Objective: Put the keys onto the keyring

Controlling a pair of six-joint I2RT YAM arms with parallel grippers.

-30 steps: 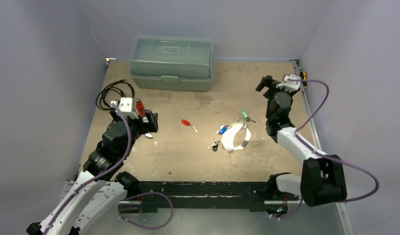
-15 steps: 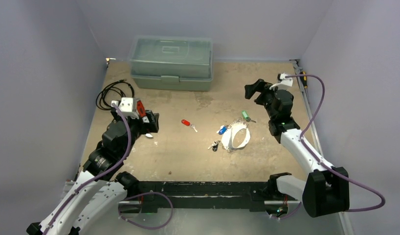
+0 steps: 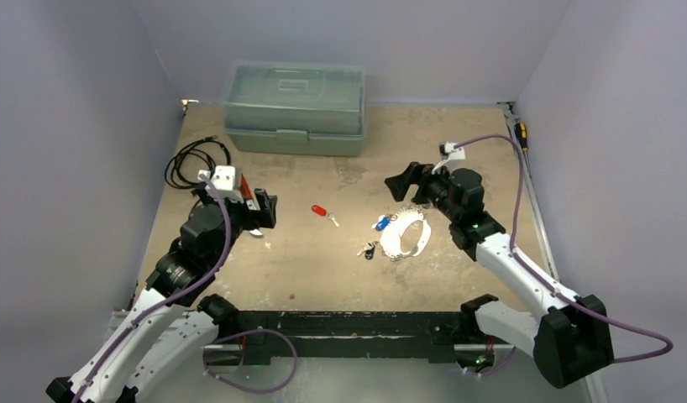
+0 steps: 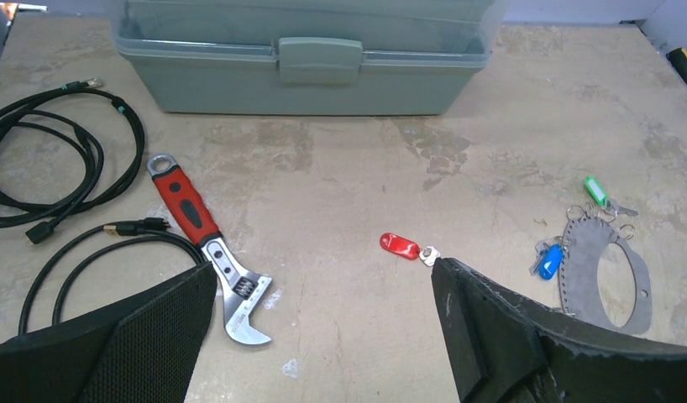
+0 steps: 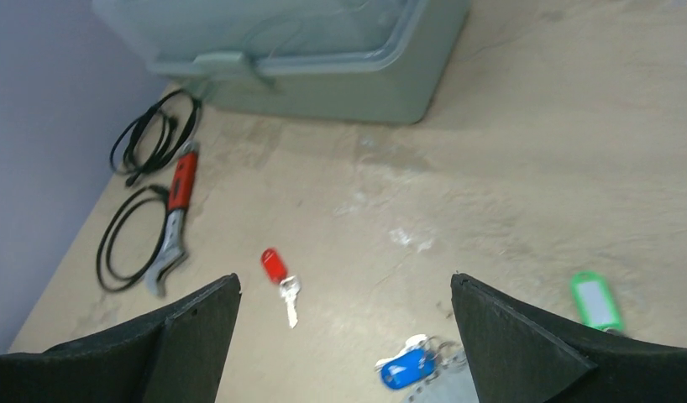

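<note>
The keyring (image 3: 393,243) lies flat right of the table's middle, and in the left wrist view (image 4: 579,260). A blue key (image 3: 380,223) and a black key (image 3: 369,250) lie at its left edge. A red key (image 3: 321,211) lies alone further left. The green key (image 4: 595,189) lies just beyond the ring. My right gripper (image 3: 407,180) is open and empty above the table behind the ring; its view shows the red key (image 5: 274,265), blue key (image 5: 406,368) and green key (image 5: 593,300). My left gripper (image 3: 260,210) is open and empty, left of the red key (image 4: 399,246).
A grey-green lidded toolbox (image 3: 295,107) stands at the back. Coiled black cables (image 3: 193,159) lie at the left. A red-handled wrench (image 4: 197,235) lies by my left gripper. Walls close in the left, right and back sides.
My right arm has swung left and down from the far right edge to just behind the keyring. My left gripper has shifted slightly right. The keys and ring have not moved.
</note>
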